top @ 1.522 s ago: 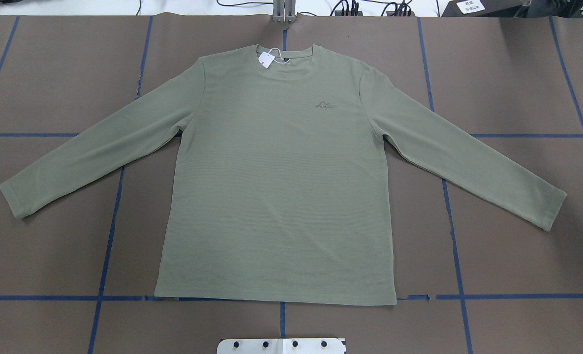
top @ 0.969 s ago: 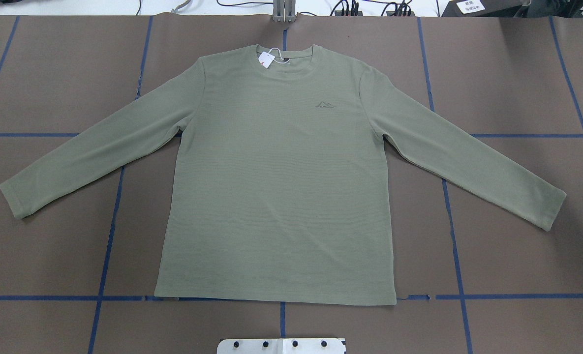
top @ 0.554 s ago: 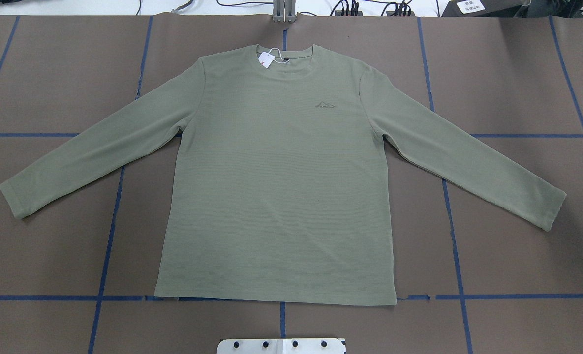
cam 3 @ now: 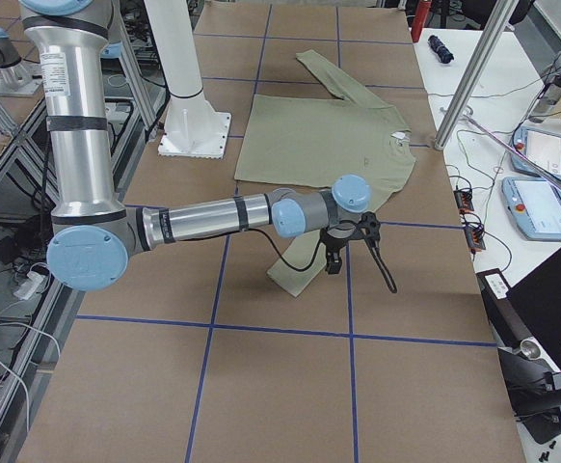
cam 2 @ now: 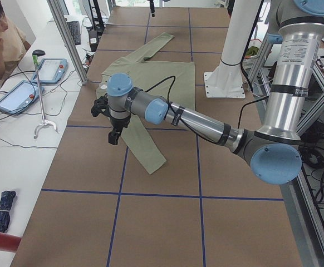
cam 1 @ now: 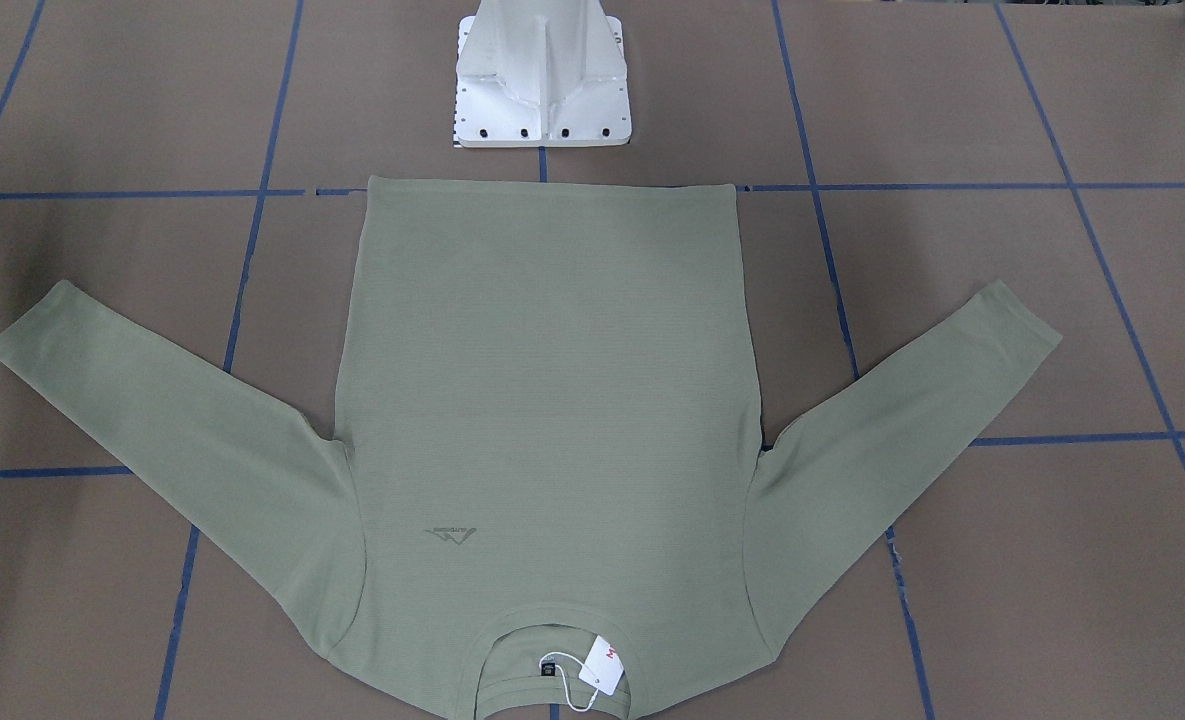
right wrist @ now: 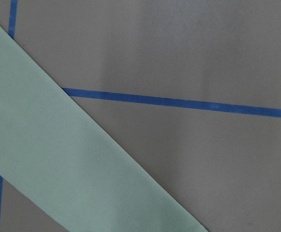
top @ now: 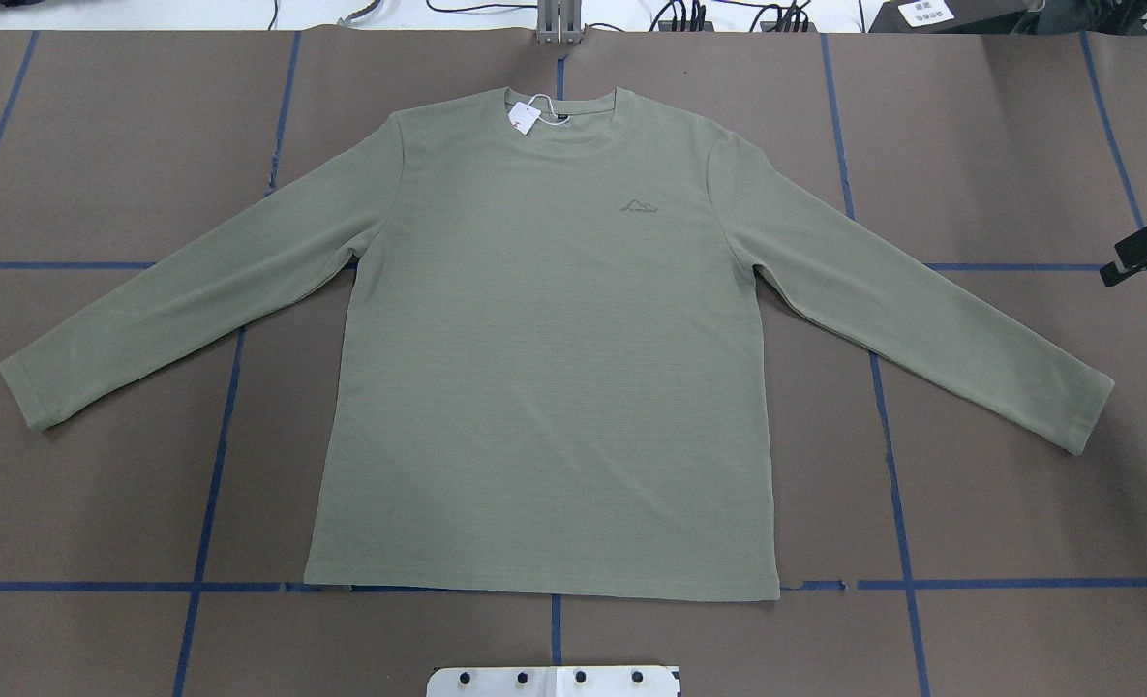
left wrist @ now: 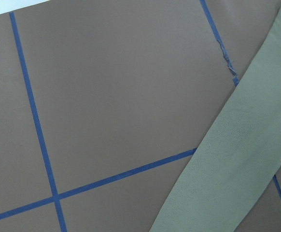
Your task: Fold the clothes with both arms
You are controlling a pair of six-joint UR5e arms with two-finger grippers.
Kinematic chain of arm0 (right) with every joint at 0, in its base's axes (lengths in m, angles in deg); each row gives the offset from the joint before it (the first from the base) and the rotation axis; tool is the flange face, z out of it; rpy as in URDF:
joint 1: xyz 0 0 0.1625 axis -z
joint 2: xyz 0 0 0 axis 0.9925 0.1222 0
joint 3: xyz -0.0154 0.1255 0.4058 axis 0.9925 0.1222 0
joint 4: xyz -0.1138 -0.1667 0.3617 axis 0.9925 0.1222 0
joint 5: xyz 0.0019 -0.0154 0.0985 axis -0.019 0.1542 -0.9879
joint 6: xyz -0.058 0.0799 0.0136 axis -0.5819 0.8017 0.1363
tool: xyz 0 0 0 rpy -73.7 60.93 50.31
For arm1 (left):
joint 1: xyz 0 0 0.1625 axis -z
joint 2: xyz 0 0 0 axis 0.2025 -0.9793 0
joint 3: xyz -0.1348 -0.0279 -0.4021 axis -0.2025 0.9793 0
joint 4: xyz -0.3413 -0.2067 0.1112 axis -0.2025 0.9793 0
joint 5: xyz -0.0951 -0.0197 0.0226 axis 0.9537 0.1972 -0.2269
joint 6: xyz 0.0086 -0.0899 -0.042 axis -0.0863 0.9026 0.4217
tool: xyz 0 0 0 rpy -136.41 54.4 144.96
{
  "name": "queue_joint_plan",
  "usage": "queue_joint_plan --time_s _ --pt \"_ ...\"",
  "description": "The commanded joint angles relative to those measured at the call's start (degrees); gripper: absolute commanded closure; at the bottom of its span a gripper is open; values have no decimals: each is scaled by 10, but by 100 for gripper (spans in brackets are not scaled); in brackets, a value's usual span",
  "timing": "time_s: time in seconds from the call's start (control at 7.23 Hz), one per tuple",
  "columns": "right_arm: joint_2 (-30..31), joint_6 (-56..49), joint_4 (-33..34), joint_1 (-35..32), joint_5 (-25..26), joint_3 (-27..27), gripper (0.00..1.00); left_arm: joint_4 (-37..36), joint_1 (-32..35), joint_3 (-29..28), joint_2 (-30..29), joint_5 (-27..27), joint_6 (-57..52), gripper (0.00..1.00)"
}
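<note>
left arm [cam 2: 198, 121] outstretched near sleeve [cam 2: 145, 146] | right arm [cam 3: 203, 218] likewise | both jaws: cannot tell

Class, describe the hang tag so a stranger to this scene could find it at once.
On the brown table ruled with blue tape, a sage-green long-sleeved shirt lies flat. At its neckline, the end away from the white pedestal, lies the hang tag: a small white card on a string, the only white thing on the green cloth.

Bare brown table [top: 99, 484] either side of flat shirt [top: 544, 368], white pedestal base [cam 1: 542, 90] just past its hem
</note>
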Motion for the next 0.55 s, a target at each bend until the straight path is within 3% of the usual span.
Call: queue_joint_plan --time_s 0.0,0.42 --pt "59 188 -192 84 63 27 5 19 -3 -1 3 15 0 0" --pt "71 293 -302 90 69 98 15 30 -3 -1 4 16 1 0"
